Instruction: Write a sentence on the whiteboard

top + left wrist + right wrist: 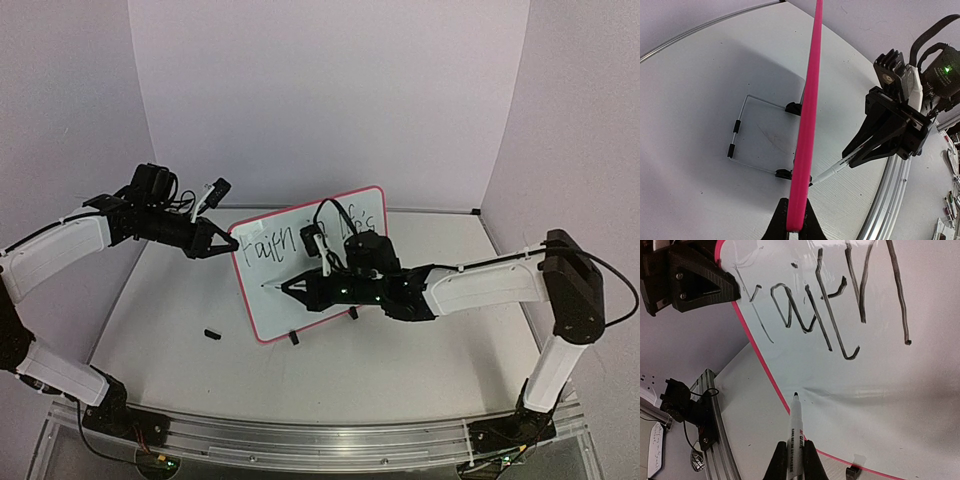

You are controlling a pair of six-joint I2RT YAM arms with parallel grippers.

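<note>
Right fingers (777, 466) pinch a slim white marker (796, 440) by the glossy, pink-framed whiteboard (875, 390).

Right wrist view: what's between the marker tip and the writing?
Just bare surface of the pink-framed white whiteboard between the white marker and black lettering, shown in right wrist view.

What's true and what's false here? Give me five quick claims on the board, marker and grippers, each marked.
1. The right gripper holds a marker. True.
2. The whiteboard lies flat on the table. False: it stands upright on its feet.
3. The left gripper grips the whiteboard's pink edge. True.
4. The whiteboard is blank. False: black writing runs across its upper part.
5. The marker's cap is on. False: its tip is bare.
</note>
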